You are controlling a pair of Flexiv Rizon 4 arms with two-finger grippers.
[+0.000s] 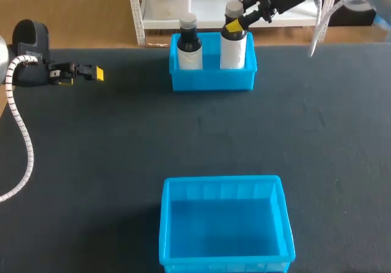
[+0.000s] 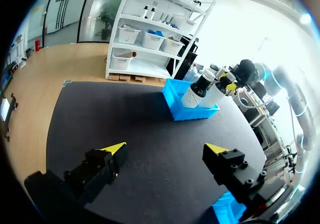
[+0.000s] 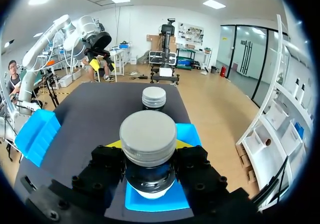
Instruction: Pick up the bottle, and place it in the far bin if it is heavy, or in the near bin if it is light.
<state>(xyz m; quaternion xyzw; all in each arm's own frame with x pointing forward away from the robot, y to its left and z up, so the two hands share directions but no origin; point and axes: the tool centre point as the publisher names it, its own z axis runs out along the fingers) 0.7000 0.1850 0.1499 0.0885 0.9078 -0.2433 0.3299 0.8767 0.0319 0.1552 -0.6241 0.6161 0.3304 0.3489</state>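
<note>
A white-labelled bottle with a grey cap [image 1: 233,50] stands upright in the right part of the far blue bin [image 1: 212,80]. My right gripper [image 1: 235,24] is shut on its neck just under the cap. In the right wrist view the cap [image 3: 148,136] fills the gap between the fingers, which press on the neck from both sides. The near blue bin [image 1: 226,264] at the table's front holds nothing. My left gripper [image 1: 91,73] hovers open over the far left of the table, with nothing between its fingers [image 2: 114,150].
A second bottle with a dark neck [image 1: 189,47] stands in the left part of the far bin, close beside the held one [image 3: 154,97]. Dark table surface [image 1: 201,132] lies between the two bins.
</note>
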